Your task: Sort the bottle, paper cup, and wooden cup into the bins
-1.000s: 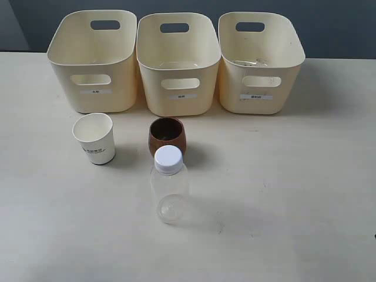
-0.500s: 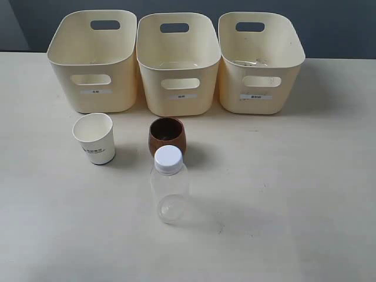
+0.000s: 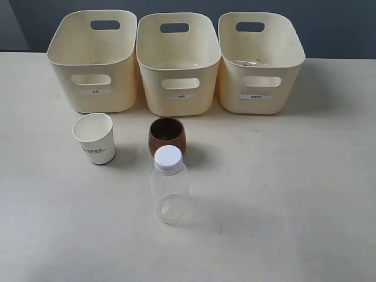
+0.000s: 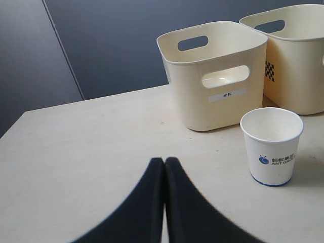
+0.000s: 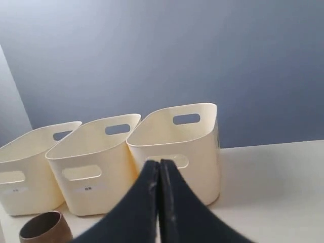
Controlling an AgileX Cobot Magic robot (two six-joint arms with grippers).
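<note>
The clear bottle with a white cap stands on the table in front of the reddish-brown wooden cup. To their left stands the white paper cup. Three cream bins stand in a row at the back: left bin, middle bin, right bin. Neither arm shows in the exterior view. My left gripper is shut and empty, short of the paper cup. My right gripper is shut and empty, pointing toward the bins.
A cream table carries everything, with a dark blue-grey wall behind the bins. Something clear lies inside the right bin. The table's left edge shows in the left wrist view.
</note>
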